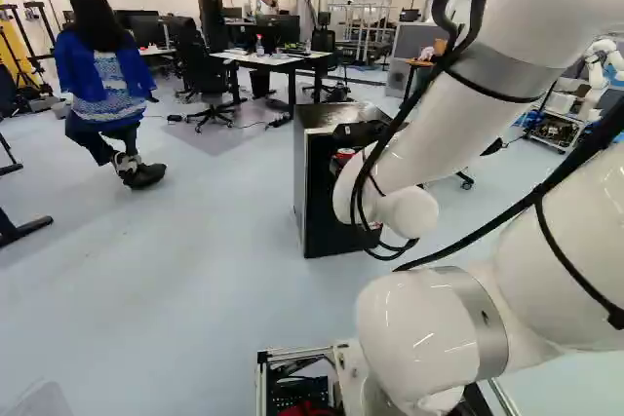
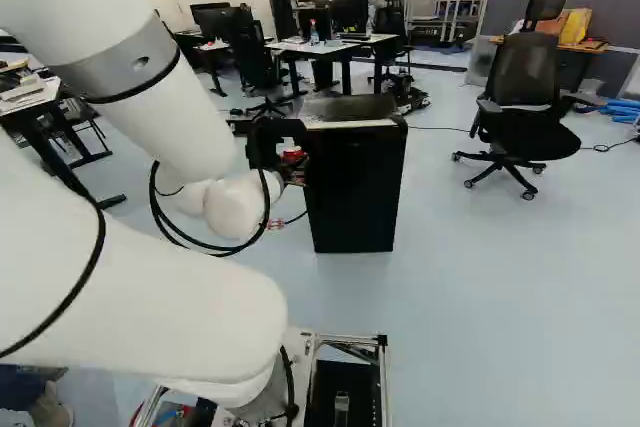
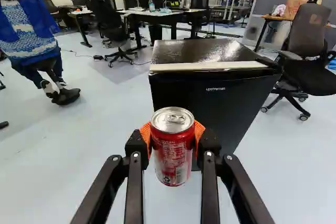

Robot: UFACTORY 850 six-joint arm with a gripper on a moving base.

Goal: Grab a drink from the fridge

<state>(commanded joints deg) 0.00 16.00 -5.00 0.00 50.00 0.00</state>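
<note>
Clearly, red soda can (image 3: 172, 156): upright in mid-air before the fridge, lid and pull tab up, presumably so the drink rides level and is easy to hand on.
Jaws: parted by just the can's width and closed on it at nine and three o'clock, which keeps the round body centred.
Orange pads (image 3: 200, 135): pressed to the can's sides below the rim; I'd guess their give lets them hold smooth, thin metal without denting it.
Black mini fridge (image 3: 205, 51): standing on the floor at roughly twelve o'clock from the jaws, beyond the can.
Fridge door (image 3: 226, 106): looks shut from here, so the fetching part seems done.
White arm (image 2: 165, 112): angled down towards the fridge, its black cables (image 2: 155, 209) looped loosely by the wrist, likely to leave it room to turn.
Office chair (image 2: 530, 77): about one o'clock from the base, well apart from the can, hardly a hindrance.
Can's way out: probably back towards six o'clock, slowly; a slack grip might let it slip, a hard one crumple it.
</note>
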